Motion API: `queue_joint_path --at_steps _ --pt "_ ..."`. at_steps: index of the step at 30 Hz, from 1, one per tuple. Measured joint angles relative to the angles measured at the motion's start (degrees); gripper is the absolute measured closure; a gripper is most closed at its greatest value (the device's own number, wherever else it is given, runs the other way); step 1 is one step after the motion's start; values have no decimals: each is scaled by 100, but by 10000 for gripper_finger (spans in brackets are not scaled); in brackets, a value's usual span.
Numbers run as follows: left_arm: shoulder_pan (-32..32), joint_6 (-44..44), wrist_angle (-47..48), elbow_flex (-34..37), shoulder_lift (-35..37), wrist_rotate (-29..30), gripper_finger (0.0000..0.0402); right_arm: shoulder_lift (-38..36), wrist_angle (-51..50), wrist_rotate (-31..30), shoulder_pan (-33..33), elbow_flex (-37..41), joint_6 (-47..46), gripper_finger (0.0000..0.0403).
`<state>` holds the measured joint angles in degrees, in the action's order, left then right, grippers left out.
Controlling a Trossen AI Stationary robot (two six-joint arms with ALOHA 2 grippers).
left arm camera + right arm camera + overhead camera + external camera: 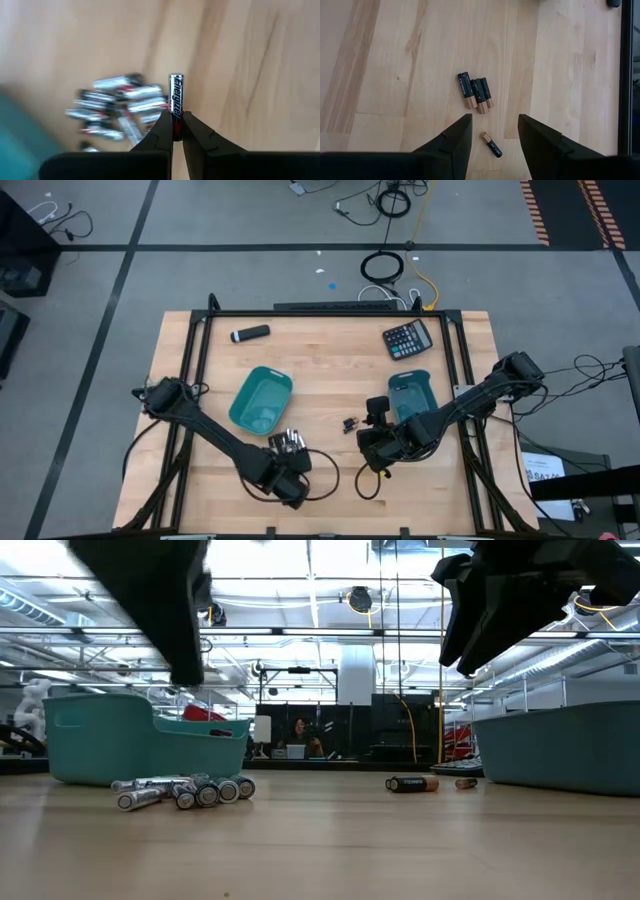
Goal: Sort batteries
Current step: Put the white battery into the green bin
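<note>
silvery battery [176, 97] pinched upright in left gripper [176, 127], lifted above the silvery pile [117, 107] beside left teal bin [260, 400] | dark batteries [476, 92] clustered mid-table, one stray [491, 145] apart nearby | right gripper [494, 132] jaws spread, empty, above them, near right teal bin [410, 395]

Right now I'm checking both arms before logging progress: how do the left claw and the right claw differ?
The left claw is shut on a silver battery, lifted above the silver pile; the right claw is open and holds nothing. The left claw is near the left teal bin; the right claw hangs over the dark copper-ended batteries beside the right teal bin. Both point down at the table.
</note>
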<state>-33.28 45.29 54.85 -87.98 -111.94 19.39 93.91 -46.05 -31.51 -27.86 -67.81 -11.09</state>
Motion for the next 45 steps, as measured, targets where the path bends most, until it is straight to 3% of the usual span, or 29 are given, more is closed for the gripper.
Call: queue_joint_path --at_steps 6,13,16,18,24,28,32,38,45 --pt "105 675 1608 -22 749 840 379 -2 12 4 0 0 -4 252" --pt "542 1105 3461 130 1338 938 379 -2 84 11 0 0 0 252" --pt "784 824 3386 381 1561 941 379 -2 93 11 0 0 20 252" --pt "977 628 3270 550 1608 877 356 -2 91 13 0 0 20 252" --pt "1471 333 3272 1045 1613 551 201 -2 83 32 0 0 23 252" --pt "1568 288 3259 1062 1613 71 140 -2 -3 31 0 0 24 252" --pt "1334 223 2672 692 1618 -455 135 -2 -9 31 0 0 44 252" --pt "607 -61 604 415 1566 -635 161 -2 -167 31 0 0 39 252" --pt "139 577 295 415 888 -486 196 -2 -209 29 0 0 36 252"
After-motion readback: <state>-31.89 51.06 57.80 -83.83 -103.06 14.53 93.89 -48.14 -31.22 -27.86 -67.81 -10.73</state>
